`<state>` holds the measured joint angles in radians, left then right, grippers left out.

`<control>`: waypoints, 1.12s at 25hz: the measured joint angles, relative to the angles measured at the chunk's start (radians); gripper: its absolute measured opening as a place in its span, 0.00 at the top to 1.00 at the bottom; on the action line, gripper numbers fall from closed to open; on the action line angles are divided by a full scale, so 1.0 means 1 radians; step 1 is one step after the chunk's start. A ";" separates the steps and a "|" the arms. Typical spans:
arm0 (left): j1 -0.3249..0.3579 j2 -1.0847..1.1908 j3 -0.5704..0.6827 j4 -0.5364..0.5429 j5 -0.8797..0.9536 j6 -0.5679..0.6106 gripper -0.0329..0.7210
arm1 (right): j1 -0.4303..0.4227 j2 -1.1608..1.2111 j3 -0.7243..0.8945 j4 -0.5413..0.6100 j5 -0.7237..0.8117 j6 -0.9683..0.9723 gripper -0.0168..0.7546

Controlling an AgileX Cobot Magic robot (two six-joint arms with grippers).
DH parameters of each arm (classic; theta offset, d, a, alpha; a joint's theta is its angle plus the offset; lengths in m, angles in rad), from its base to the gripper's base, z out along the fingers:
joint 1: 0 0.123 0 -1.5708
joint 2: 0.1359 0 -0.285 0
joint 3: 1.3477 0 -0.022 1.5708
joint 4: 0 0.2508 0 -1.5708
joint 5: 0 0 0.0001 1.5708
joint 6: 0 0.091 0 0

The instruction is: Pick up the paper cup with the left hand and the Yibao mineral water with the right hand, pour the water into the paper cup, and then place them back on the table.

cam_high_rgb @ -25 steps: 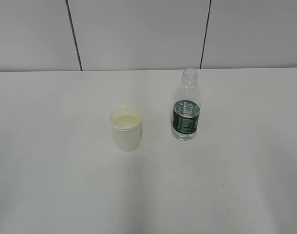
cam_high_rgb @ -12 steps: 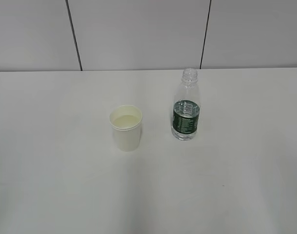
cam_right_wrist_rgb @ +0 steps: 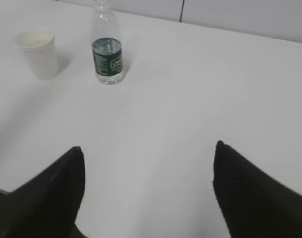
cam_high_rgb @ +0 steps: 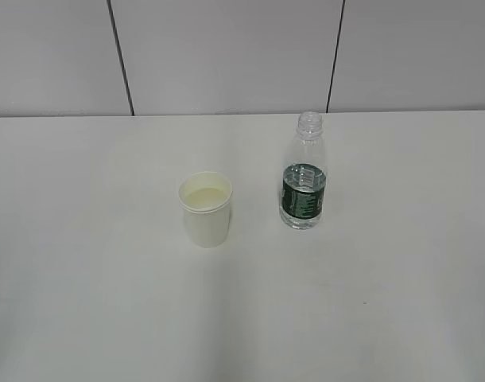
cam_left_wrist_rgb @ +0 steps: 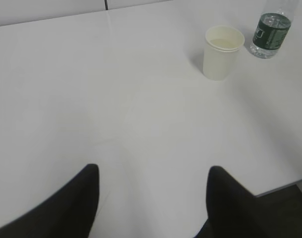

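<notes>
— Did anything move since a second ago?

— Only my right hand, a little. The cup (cam_high_rgb: 205,209) and the bottle (cam_high_rgb: 304,173) stand just where they stood. Neither arm shows in my outside camera, then or now.

— Where are they?

— Both upright on the table (cam_high_rgb: 83,239), side by side but not touching. The cup is on the left and has water in it. The bottle is on the right with no cap and some water left inside.

— And the hands?

— My left hand (cam_left_wrist_rgb: 151,198) is pulled well back from the cup (cam_left_wrist_rgb: 221,51), high over the table (cam_left_wrist_rgb: 91,89). Its two fingers are spread wide with nothing between them. My right hand (cam_right_wrist_rgb: 148,188) is the same, far back from the bottle (cam_right_wrist_rgb: 107,47), fingers wide apart and holding nothing.
</notes>
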<state>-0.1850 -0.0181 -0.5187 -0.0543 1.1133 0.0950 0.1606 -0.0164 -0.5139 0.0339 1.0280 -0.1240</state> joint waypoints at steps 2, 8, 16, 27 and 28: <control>0.000 0.000 0.000 0.000 0.000 0.000 0.34 | -0.017 0.000 0.000 -0.018 0.043 0.009 0.21; 0.000 0.000 0.000 -0.001 0.000 0.000 0.34 | -0.146 0.000 0.019 -0.020 0.106 0.010 0.21; 0.000 0.000 0.000 -0.001 0.000 0.000 0.34 | -0.276 0.000 0.019 0.026 0.108 -0.033 0.21; 0.000 0.000 0.000 -0.001 0.000 0.000 0.34 | -0.278 0.000 0.019 0.028 0.108 -0.034 0.21; 0.000 0.000 0.000 -0.001 0.000 0.000 0.34 | -0.278 0.000 0.019 0.029 0.108 -0.034 0.21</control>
<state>-0.1850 -0.0181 -0.5187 -0.0553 1.1133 0.0950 -0.1173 -0.0164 -0.4951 0.0633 1.1360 -0.1584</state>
